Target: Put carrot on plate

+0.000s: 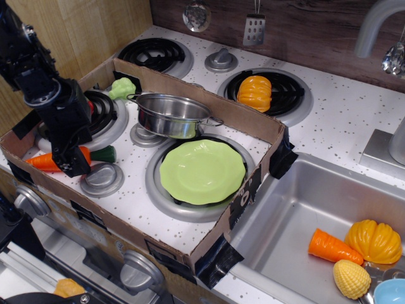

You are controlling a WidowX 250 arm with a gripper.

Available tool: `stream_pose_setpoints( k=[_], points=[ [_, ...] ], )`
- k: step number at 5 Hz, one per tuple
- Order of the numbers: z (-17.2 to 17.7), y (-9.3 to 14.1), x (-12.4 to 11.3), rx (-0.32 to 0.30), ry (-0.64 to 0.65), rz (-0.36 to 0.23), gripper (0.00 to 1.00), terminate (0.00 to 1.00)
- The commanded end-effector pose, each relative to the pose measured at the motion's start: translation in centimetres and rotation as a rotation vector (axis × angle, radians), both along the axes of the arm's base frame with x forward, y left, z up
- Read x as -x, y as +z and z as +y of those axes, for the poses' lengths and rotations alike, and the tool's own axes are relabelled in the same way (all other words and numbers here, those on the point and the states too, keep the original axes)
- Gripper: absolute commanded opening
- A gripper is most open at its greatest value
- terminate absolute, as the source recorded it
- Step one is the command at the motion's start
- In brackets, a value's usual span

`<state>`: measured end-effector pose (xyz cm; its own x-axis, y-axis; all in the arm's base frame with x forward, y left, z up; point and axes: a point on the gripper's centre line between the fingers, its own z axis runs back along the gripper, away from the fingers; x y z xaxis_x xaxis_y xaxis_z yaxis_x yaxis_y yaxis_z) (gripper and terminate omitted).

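Observation:
The carrot [41, 161] lies on the stove top at the front left inside the cardboard tray, with its orange tip to the left and its dark green stem end [104, 154] to the right. My black gripper [71, 163] is down over the carrot's middle and hides that part. I cannot make out how the jaws stand. The light-green plate [202, 171] sits empty on the front right burner, well to the right of the gripper.
A steel pot [172, 115] stands behind the plate. A green broccoli toy [121, 87] lies at the back left. The cardboard tray wall [209, 244] rings the area. A silver knob [101, 178] is beside the gripper. The sink [285, 209] holds a short carrot piece [332, 247].

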<state>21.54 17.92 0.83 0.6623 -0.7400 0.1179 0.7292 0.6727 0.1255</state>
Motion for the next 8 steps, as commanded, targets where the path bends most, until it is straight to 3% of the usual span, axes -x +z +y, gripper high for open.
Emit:
stream_pose_setpoints(
  k=[1, 2, 4, 5, 6, 7, 8],
  points=[
    [0.1, 0.7, -0.3, -0.043, -0.024, 0.005, 0.00, 0.00],
    [-0.2, 1.5, -0.3, -0.051, -0.030, -0.004, 0.00, 0.00],
    [-1.0, 6.5, -1.3, -0.111, -0.069, 0.015, 0.00, 0.00],
    [-3.1, 9.3, -2.3, -0.125, -0.003, 0.080, 0.00, 0.00],
    [-5.8, 10.2, -3.9, -0.093, 0.194, 0.134, 0.00, 0.00],
    [-8.5, 10.1, -5.5, -0.062, 0.243, 0.208, 0.00, 0.00],
    [-12.2, 10.0, -5.7, -0.024, 0.299, 0.202, 0.00, 0.00]
  ],
)
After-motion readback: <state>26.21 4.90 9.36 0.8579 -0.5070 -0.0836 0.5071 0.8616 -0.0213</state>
